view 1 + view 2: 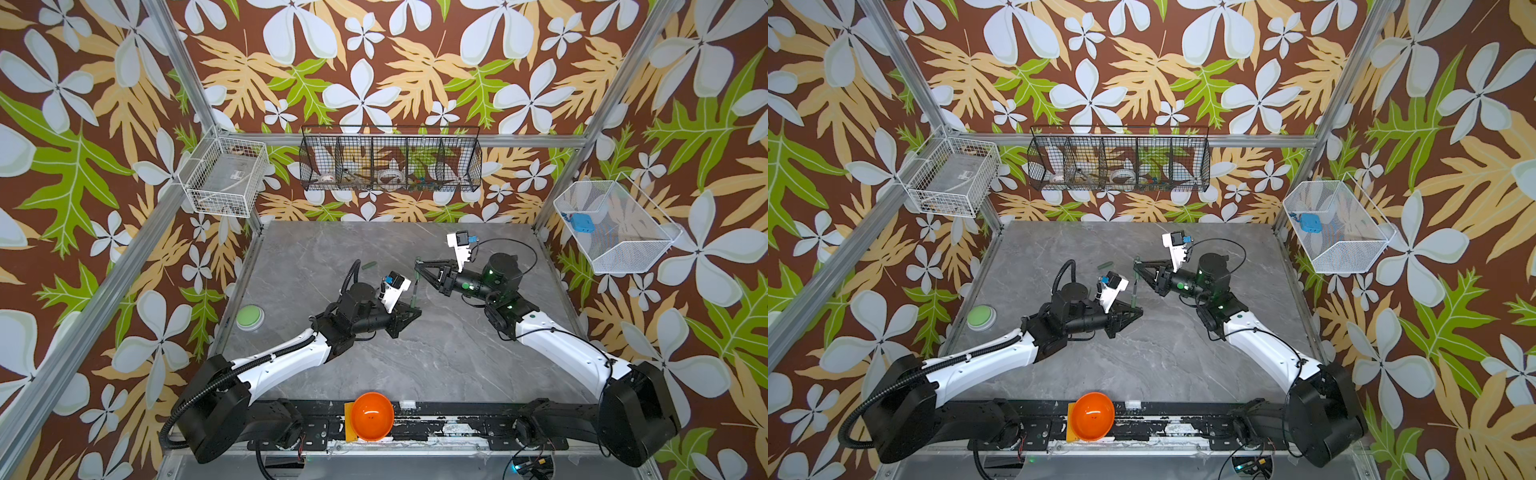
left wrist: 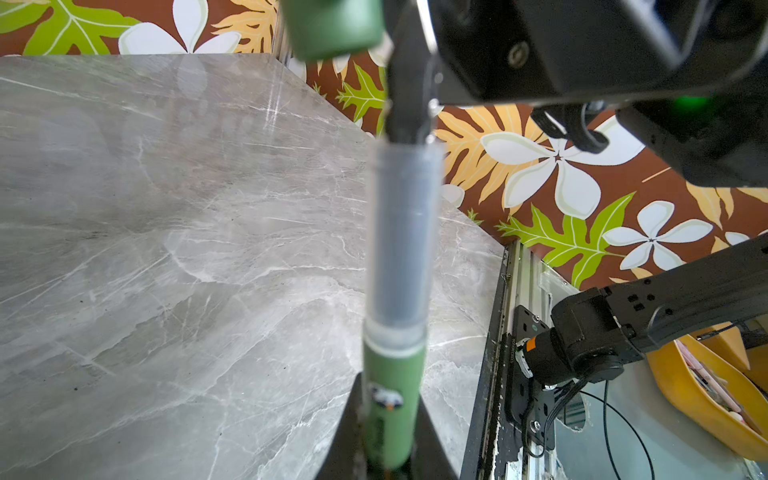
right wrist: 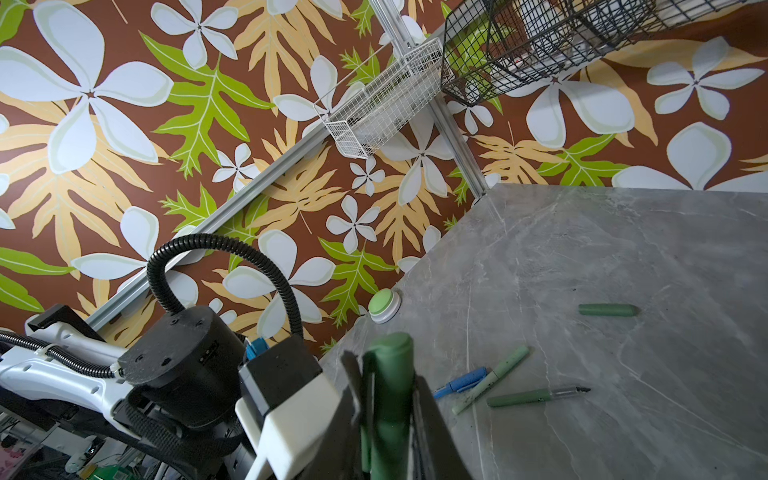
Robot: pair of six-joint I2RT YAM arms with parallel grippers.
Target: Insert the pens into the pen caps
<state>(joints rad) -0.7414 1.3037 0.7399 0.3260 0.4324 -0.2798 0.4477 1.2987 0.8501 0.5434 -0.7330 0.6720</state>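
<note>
orange bowl [image 1: 371, 415]: middle of the near edge of the bench [image 1: 436, 361].
green button [image 1: 249, 318]: at the left edge, about mid-depth.
left gripper [image 1: 415, 310]: mid-bench, jaws clamped on the dark green pen [image 2: 392, 386], which sticks out of the jaws with its tip end toward the far edge.
left wrist view only: the pen's clear front section and a small sticker on the barrel.
right gripper [image 1: 417, 262]: just past the pen's tip, jaws clamped on the dark green cap [image 3: 390, 365]. The cap is near the tip, not on it.
right wrist view only: blue pen [image 3: 459, 380], pale green pen [image 3: 492, 378] and second dark green pen [image 3: 536, 397] lie close together on the bench, only the dark green one uncapped. The top views do not show them.
loose cap [image 1: 368, 265]: lies flat, left of centre, toward the far edge. It shows in both top views and the right wrist view.
black wire basket [image 1: 473, 166]: on the wall past the far edge, contents too small to tell.
</note>
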